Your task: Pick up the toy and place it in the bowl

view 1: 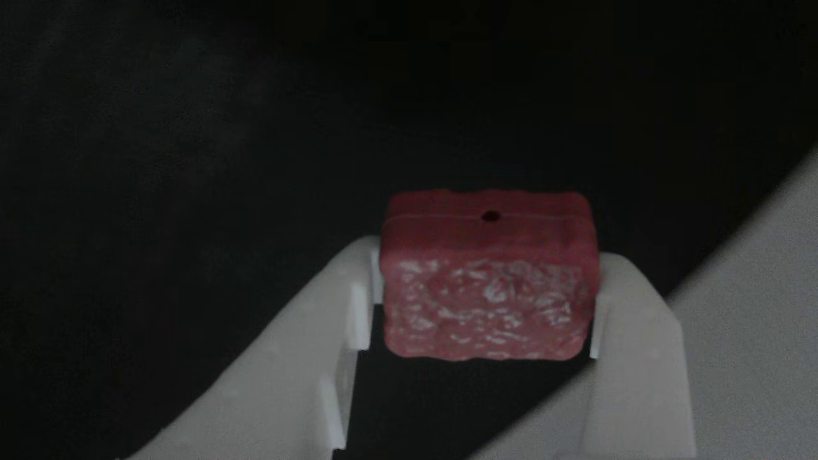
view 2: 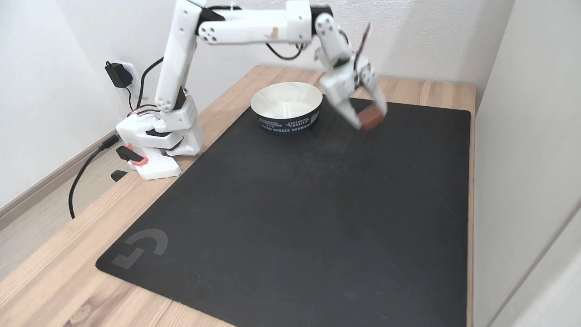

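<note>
The toy point(view 1: 489, 281) is a small dark-red block with a bumpy, white-flecked face, a seam and a tiny hole on its smooth side. My white gripper point(view 1: 486, 306) is shut on it, one finger against each side. In the fixed view the toy point(view 2: 371, 118) hangs in the gripper point(view 2: 368, 119) above the black mat, to the right of the bowl point(view 2: 287, 107) and apart from it. The bowl is white inside with a dark outer wall bearing white lettering, and nothing shows inside it.
A black mat point(view 2: 295, 218) covers most of the wooden table point(view 2: 54, 268). The arm's base point(view 2: 156, 145) stands at the left with cables running to a wall plug point(view 2: 119, 75). A white wall point(view 2: 526, 136) closes the right side.
</note>
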